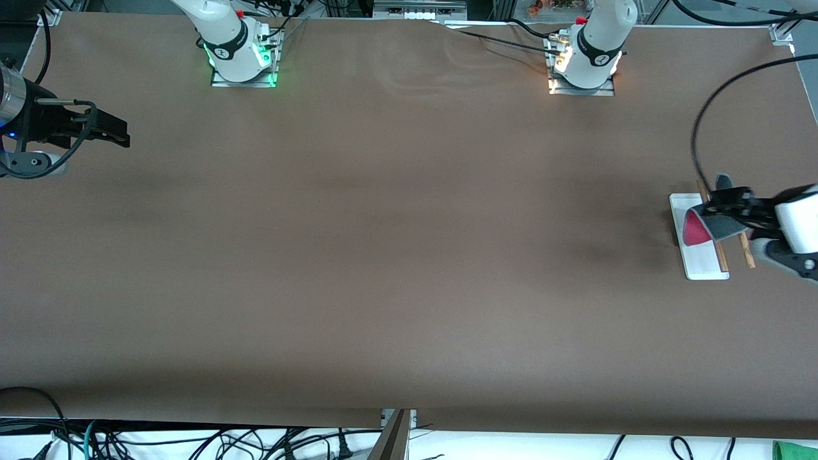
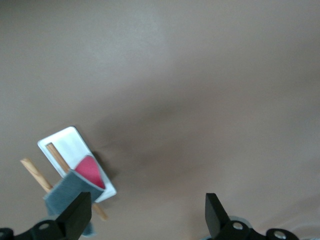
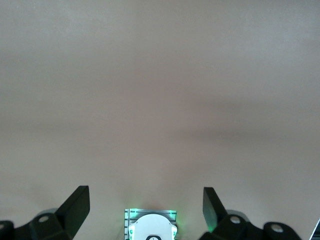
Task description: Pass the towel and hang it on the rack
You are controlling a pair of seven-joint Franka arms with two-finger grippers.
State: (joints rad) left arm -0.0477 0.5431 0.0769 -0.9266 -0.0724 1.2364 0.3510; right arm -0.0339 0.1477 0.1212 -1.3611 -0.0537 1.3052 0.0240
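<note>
The towel (image 1: 703,228) hangs folded over a rod of the rack (image 1: 705,263) at the left arm's end of the table, grey side out, with the pink-red side showing underneath. My left gripper (image 1: 719,203) is open high above the towel and rack and holds nothing. In the left wrist view the towel (image 2: 75,182) lies beside one finger of the left gripper (image 2: 147,210), over the rack's white base (image 2: 67,144) and its rods (image 2: 34,171). My right gripper (image 1: 110,132) waits open and empty over the right arm's end of the table, and it also shows in the right wrist view (image 3: 146,202).
A green cloth scrap (image 1: 795,449) lies off the table's near edge at the left arm's end. Cables lie along the near edge. The right arm's base (image 3: 150,227) shows in the right wrist view. The brown table (image 1: 383,255) stretches between the arms.
</note>
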